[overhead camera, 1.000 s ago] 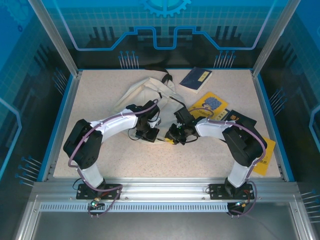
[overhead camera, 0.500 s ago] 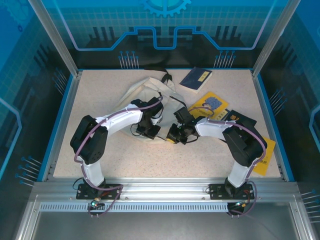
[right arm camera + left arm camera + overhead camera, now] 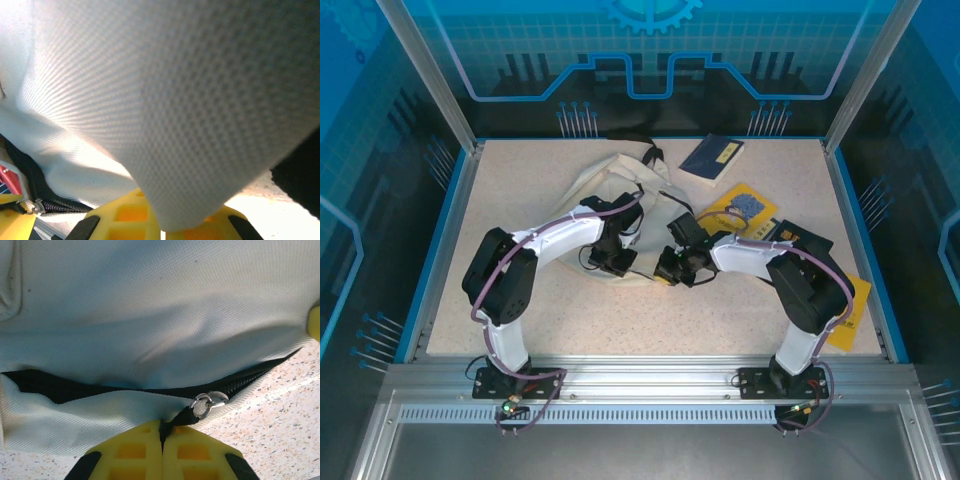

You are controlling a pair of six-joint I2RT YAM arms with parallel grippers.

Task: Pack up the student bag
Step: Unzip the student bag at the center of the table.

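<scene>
— Lying toward the far middle of the table [image 3: 520,300], the student bag [image 3: 605,180] is spreading its cream cloth away from both arms, with its near edge facing them.

— And the zipper [image 3: 75,387] is running along that near edge, crossways to the left gripper [image 3: 161,432]?

— It is. In the left wrist view the black line is stretching from side to side, and the left jaws are pressing together on the zipper pull [image 3: 182,417], just below its metal ring [image 3: 209,401].

— What is the right gripper [image 3: 167,220] doing?

— It is pinching a fold of the bag's fabric, jaws clamped on the cloth. From above, the two grippers are sitting near each other at that same edge.

— So which arm is sitting nearer the job?

— The left one, by the look of it. It is gripping the pull, so the coming move is looking like a slide along the zipper's length, sideways rather than into the bag, with the right arm bracing the cloth.

— And the books?

— The blue book [image 3: 712,158] and the yellow book [image 3: 745,208] are lying off to the bag's right, apart from the opening.
</scene>
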